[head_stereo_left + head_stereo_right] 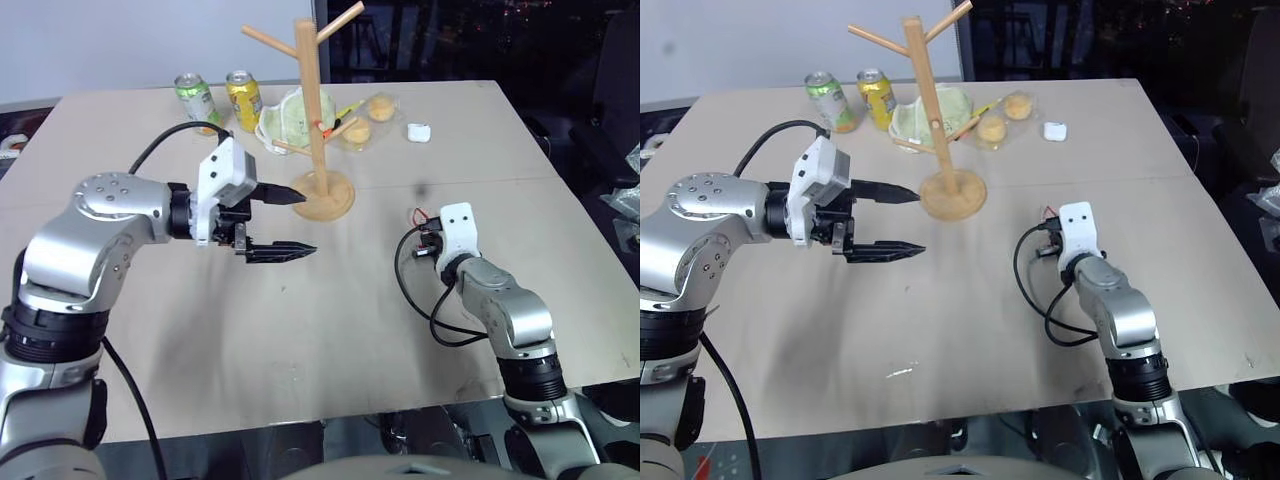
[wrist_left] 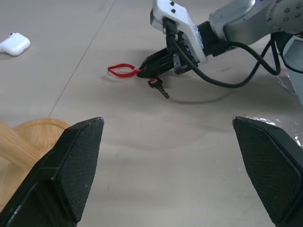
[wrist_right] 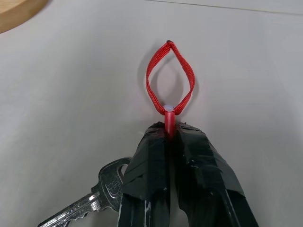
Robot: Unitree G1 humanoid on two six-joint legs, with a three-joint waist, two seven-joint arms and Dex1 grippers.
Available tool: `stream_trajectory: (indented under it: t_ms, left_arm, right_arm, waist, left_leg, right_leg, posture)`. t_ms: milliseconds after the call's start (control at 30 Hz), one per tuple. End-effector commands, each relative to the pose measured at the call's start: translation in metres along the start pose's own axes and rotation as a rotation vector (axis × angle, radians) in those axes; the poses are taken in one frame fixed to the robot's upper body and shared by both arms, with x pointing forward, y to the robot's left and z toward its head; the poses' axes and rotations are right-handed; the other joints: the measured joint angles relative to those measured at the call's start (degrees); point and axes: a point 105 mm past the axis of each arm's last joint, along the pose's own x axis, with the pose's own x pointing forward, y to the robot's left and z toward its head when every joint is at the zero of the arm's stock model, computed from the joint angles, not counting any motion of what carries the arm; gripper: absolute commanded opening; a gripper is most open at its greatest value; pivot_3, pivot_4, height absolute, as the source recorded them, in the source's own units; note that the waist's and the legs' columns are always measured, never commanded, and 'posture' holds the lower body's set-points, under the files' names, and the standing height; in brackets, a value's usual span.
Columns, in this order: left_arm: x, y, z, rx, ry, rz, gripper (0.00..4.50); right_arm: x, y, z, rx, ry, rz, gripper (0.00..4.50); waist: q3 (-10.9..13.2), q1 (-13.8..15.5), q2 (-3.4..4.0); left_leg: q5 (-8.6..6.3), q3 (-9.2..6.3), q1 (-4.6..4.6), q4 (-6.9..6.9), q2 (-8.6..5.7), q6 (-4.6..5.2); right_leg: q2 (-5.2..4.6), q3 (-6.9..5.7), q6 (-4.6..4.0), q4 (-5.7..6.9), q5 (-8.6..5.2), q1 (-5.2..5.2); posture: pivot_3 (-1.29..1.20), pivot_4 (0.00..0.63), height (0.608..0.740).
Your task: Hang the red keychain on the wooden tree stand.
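Keychain: flat on table, loop pointing straight ahead of right gripper, key trailing behind. Right fingers pinched on cord. Left gripper: wide, empty.

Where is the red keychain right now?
The red keychain lies on the table on the robot's right side, pinched at its stem by the right end effector, to the right of the wooden tree stand.

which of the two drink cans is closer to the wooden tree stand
The yellow can. It stands between the green can and the wooden tree stand.
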Motion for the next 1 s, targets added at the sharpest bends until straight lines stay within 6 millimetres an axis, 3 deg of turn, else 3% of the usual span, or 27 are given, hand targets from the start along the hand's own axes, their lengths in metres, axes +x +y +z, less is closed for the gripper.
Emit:
stream_trajectory:
  t_ms: [33, 267, 400, 500, 633, 833, 1000]
  left_arm:
    - [-0.004, -0.001, 0.009, 0.024, -0.024, 0.014, 4.50]
    - [-0.029, 0.002, 0.021, -0.093, -0.113, 0.114, 4.50]
    - [-0.038, 0.004, 0.030, -0.164, -0.201, 0.183, 4.50]
    - [-0.042, 0.004, 0.047, -0.199, -0.304, 0.228, 4.50]
    - [-0.053, 0.006, 0.057, -0.220, -0.376, 0.294, 4.50]
    - [-0.054, 0.004, 0.050, -0.214, -0.347, 0.329, 4.50]
    - [-0.057, 0.006, 0.048, -0.212, -0.349, 0.360, 4.50]
  right_arm:
    - [-0.009, 0.012, 0.013, -0.057, -0.092, 0.111, 0.09]
    - [-0.064, 0.036, 0.056, -0.234, -0.465, 0.411, 0.09]
    - [-0.069, 0.045, 0.086, -0.309, -0.647, 0.397, 0.09]
    - [-0.073, 0.054, 0.122, -0.388, -0.842, 0.319, 0.09]
    - [-0.065, 0.066, 0.155, -0.426, -0.982, 0.234, 0.09]
    - [-0.053, 0.084, 0.165, -0.434, -1.015, 0.282, 0.09]
    - [-0.043, 0.103, 0.160, -0.415, -0.968, 0.388, 0.09]
  waist:
    - [0.01, 0.05, 0.01]
    - [0.13, 0.57, 0.12]
    - [0.13, 0.51, 0.12]
    - [0.13, 0.48, 0.11]
    - [0.10, 0.51, 0.06]
    - [0.10, 0.60, 0.05]
    - [0.09, 0.47, 0.05]
  left_leg:
    - [0.00, 0.00, -0.02, 0.00, 0.00, 0.00]
    - [0.00, -0.02, -0.11, 0.00, -0.02, 0.00]
    - [0.00, -0.05, -0.02, 0.02, -0.02, 0.00]
    - [0.01, -0.05, -0.03, 0.06, -0.02, -0.01]
    - [0.02, -0.14, -0.07, 0.07, -0.04, -0.03]
    - [0.04, -0.08, -0.07, 0.06, -0.07, -0.07]
    - [0.06, -0.07, -0.04, 0.07, -0.07, -0.09]
  right_leg:
    - [0.00, 0.01, 0.00, 0.00, 0.00, -0.01]
    - [0.01, 0.04, 0.00, -0.09, -0.01, -0.04]
    - [0.04, 0.06, 0.00, -0.04, -0.01, 0.00]
    - [0.04, 0.08, 0.00, -0.02, -0.01, -0.01]
    - [0.12, 0.11, 0.22, 0.00, 0.12, 0.01]
    - [0.12, 0.20, 0.21, 0.01, 0.13, 0.02]
    - [0.13, 0.25, 0.20, 0.05, 0.13, 0.02]
  posture:
    - [0.00, 0.150, 0.740]
    - [0.00, 0.150, 0.740]
    - [0.00, 0.150, 0.740]
    - [0.00, 0.150, 0.740]
    - [0.00, 0.150, 0.740]
    - [0.00, 0.150, 0.740]
    - [0.00, 0.150, 0.740]
